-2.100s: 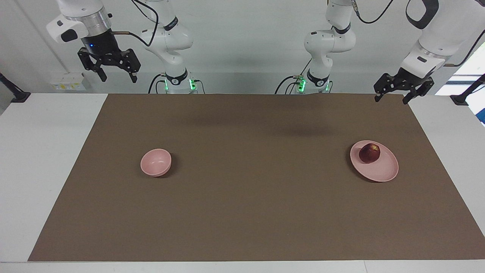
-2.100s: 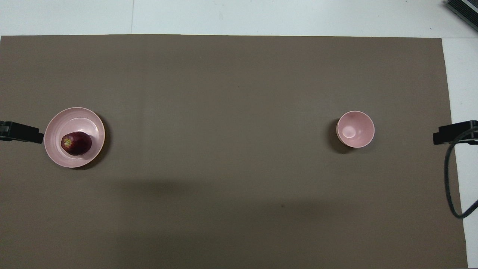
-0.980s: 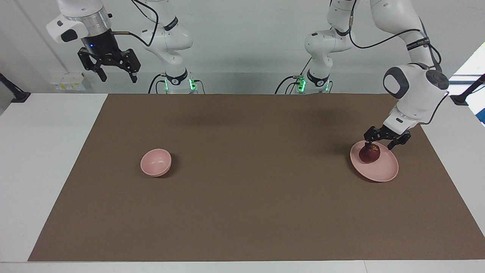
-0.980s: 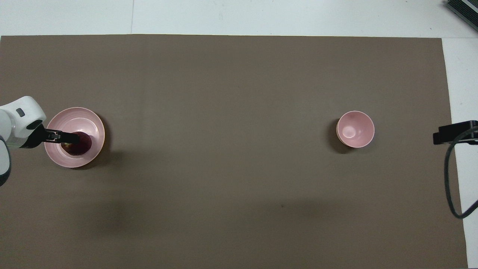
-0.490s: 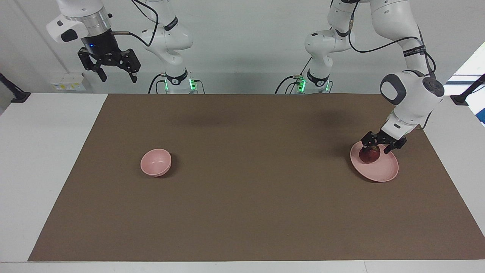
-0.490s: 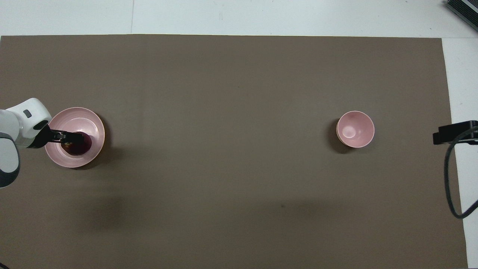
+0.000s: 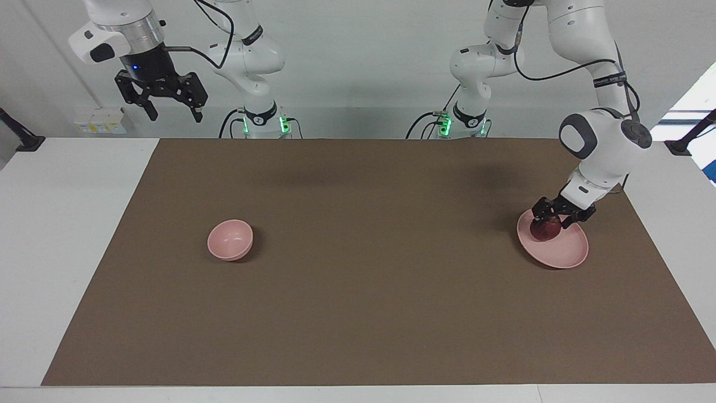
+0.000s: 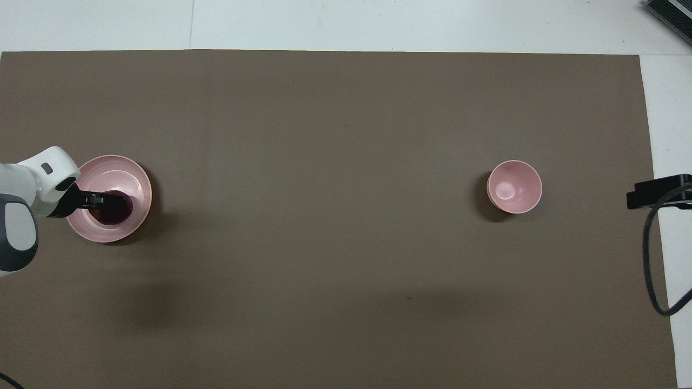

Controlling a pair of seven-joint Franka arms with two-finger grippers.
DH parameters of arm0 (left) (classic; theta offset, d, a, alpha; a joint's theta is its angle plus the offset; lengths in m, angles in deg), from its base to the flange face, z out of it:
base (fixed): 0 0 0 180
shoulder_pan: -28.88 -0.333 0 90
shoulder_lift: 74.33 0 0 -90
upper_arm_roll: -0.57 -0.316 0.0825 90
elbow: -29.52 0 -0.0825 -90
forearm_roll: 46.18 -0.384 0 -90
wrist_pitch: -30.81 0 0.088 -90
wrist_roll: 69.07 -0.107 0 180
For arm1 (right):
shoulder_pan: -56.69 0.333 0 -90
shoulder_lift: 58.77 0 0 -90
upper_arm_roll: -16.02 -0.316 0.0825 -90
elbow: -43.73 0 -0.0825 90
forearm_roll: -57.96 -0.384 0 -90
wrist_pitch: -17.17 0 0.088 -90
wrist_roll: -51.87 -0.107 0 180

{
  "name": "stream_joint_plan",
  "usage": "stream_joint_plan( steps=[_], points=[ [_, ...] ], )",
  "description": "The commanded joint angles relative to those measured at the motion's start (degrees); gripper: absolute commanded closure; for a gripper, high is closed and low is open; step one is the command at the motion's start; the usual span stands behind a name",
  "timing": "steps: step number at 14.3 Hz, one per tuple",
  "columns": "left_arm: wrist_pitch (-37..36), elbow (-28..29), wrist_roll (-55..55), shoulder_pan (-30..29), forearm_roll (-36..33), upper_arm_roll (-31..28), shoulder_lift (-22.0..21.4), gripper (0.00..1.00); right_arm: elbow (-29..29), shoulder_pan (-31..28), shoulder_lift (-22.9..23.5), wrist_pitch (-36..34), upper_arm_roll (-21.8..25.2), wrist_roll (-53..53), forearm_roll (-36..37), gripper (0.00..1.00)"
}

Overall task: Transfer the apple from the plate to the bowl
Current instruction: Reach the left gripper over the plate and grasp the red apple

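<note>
The dark red apple (image 7: pixel 547 230) lies on the flat pink plate (image 7: pixel 566 253) toward the left arm's end of the table. My left gripper (image 7: pixel 558 219) is down at the apple, open, with a finger on either side of its top. In the overhead view the left gripper (image 8: pixel 105 201) covers much of the apple (image 8: pixel 116 214) on the plate (image 8: pixel 133 174). The small deep pink bowl (image 7: pixel 230 239) stands empty toward the right arm's end; it also shows in the overhead view (image 8: pixel 514 186). My right gripper (image 7: pixel 162 106) is open and waits high up near its base.
A brown mat (image 7: pixel 358 291) covers most of the white table; plate and bowl both stand on it, far apart. A black cable (image 8: pixel 651 259) hangs by the right gripper's tip (image 8: pixel 657 192) at the mat's edge.
My left arm has come down from high above the table's edge to the plate, and its gripper has sunk around the apple's top. The apple, plate, bowl and right arm have not moved.
</note>
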Motion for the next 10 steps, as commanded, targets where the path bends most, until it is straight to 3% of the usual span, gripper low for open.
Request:
stream_joint_plan(
  steps=[1, 3, 7, 10],
  points=[
    [0.15, 0.01, -0.88, -0.64, 0.89, 0.43, -0.74, 1.0, -0.98, -0.81, -0.8, 0.33, -0.19, 1.76, -0.73, 0.0],
    [-1.16, -0.25, -0.44, -0.11, 0.97, 0.61, -3.01, 1.0, -0.89, -0.81, -0.8, 0.33, -0.19, 1.84, -0.73, 0.0],
    [-18.44, -8.5, 0.78, 0.06, 1.67, 1.13, -6.01, 1.0, -0.98, -0.72, -0.8, 0.07, -0.1, 5.71, -0.82, 0.0],
    [-23.31, -11.06, 5.88, 2.69, 11.23, 1.4, -8.47, 1.0, -0.89, -0.72, -0.89, -1.25, -0.28, 5.27, -0.99, 0.0]
  ],
)
